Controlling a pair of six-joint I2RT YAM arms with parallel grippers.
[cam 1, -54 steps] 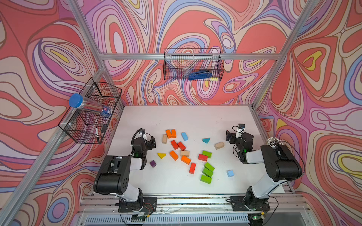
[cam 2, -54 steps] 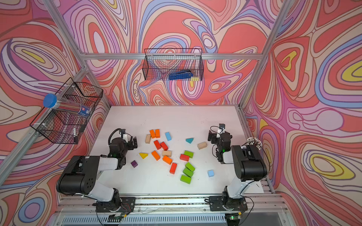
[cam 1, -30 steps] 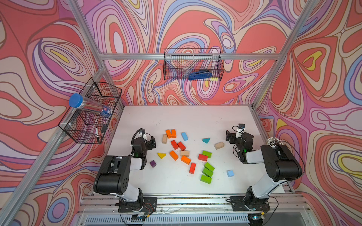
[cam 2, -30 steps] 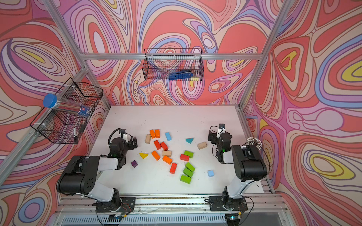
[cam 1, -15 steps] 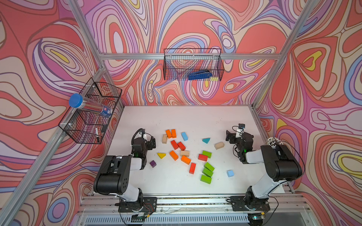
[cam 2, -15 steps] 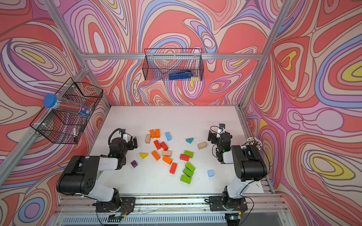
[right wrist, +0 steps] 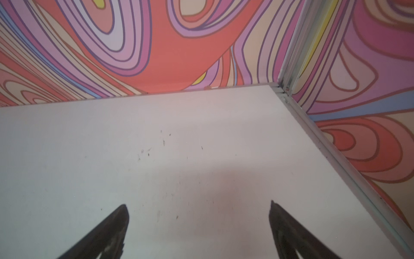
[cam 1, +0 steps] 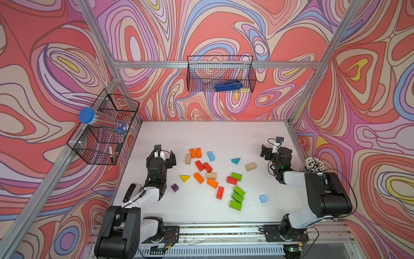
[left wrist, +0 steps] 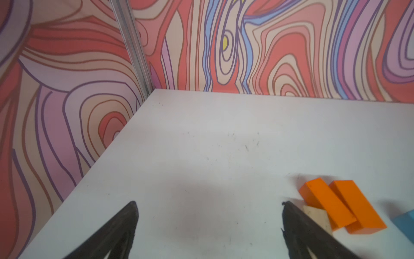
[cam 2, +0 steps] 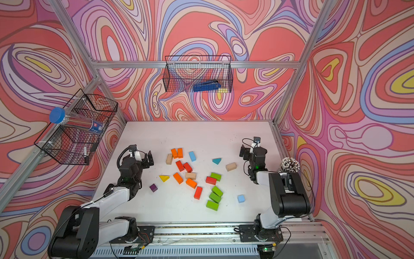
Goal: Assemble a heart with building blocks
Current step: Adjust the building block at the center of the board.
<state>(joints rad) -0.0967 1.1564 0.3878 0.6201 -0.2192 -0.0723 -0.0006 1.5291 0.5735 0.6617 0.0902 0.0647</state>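
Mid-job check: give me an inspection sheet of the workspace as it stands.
Surface: table white, faintly scuffed.
Job's things: building blocks scattered loose mid-table; no heart formed.
Clutter: stick bundle by the right arm.
Grippers: left gripper and right gripper open, empty, over bare table.
Cables: cable loop at each wrist, clear of blocks.
Surroundings: back basket holds a blue tool; side basket a blue-capped tube.

White arm links (cam 1: pixel 147 197), bulky black joint housings (cam 1: pixel 327 197), thin black cables (cam 2: pixel 119 157)
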